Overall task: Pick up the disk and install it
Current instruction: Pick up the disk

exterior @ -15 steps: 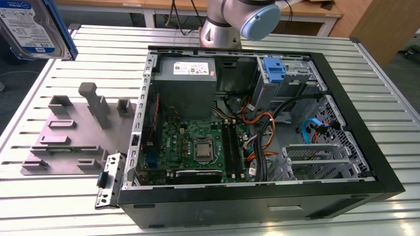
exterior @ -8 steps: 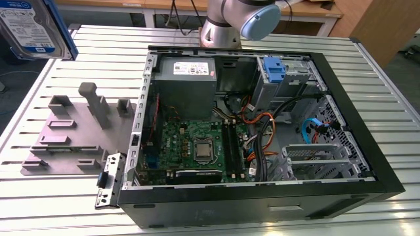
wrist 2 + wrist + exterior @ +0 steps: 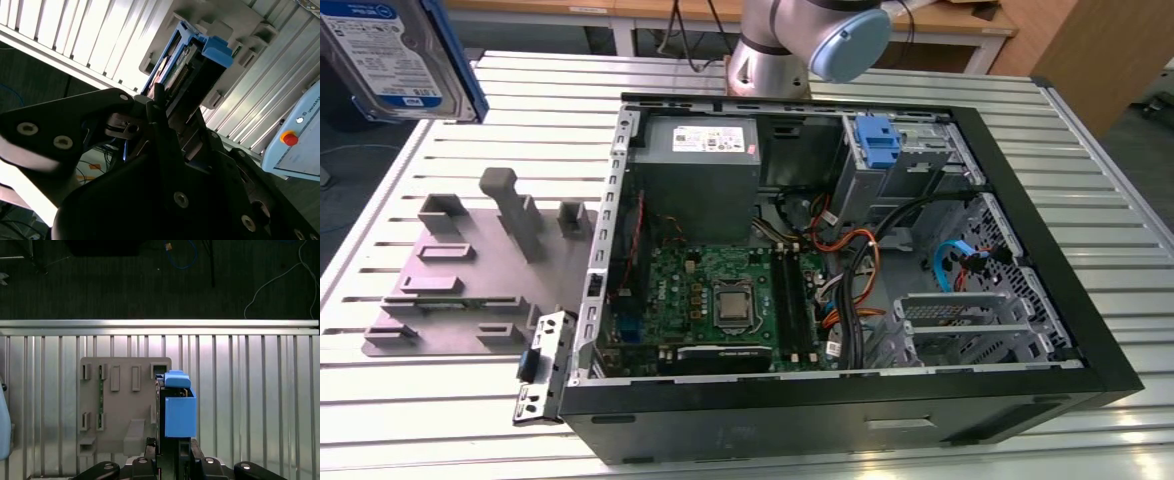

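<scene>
Well, at the exterior view's far left the disk (image 3: 400, 60) is up high, label side showing, its blue frame edge facing the case, well clear of the slatted desk (image 3: 454, 420). In both wrist views the claw (image 3: 170, 452) is clenched on the disk (image 3: 179, 415), black fingers (image 3: 160, 107) pinching it edge-on, the blue frame end (image 3: 216, 50) pointing away from the wrist.

Below it sits the grey fixture plate (image 3: 454, 290); in the first wrist view the disk hangs over that plate's (image 3: 125, 400) edge, with bare slats either side and dark floor (image 3: 100, 280) past the desk's rim.

Moving right, the computer case (image 3: 1014, 380) lies open, its black rim on every side but the left. Inside are the power-supply box (image 3: 700, 140) at the back, then another blue carrier (image 3: 878, 140) just beside it. The arm (image 3: 801, 40) rises behind the case.
</scene>
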Available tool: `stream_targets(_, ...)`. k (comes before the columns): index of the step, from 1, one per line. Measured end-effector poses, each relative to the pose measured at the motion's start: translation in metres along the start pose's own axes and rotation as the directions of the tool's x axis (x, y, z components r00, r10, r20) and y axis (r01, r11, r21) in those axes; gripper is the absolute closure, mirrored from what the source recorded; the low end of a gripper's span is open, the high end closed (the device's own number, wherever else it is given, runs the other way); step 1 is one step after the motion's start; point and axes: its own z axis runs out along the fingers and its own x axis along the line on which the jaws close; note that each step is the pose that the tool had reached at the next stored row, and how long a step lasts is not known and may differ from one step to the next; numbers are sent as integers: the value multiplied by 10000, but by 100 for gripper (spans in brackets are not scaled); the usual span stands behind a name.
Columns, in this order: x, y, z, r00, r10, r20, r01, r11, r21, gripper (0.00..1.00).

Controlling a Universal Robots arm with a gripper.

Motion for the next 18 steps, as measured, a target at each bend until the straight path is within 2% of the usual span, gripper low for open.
stream_targets(7,-2,-70,0,10000,0,0,0,10000,0,65)
stream_targets(14,-2,-75,-4,10000,0,0,0,10000,0,65)
stream_targets(18,-3,-74,-34,10000,0,1,0,10000,1,65)
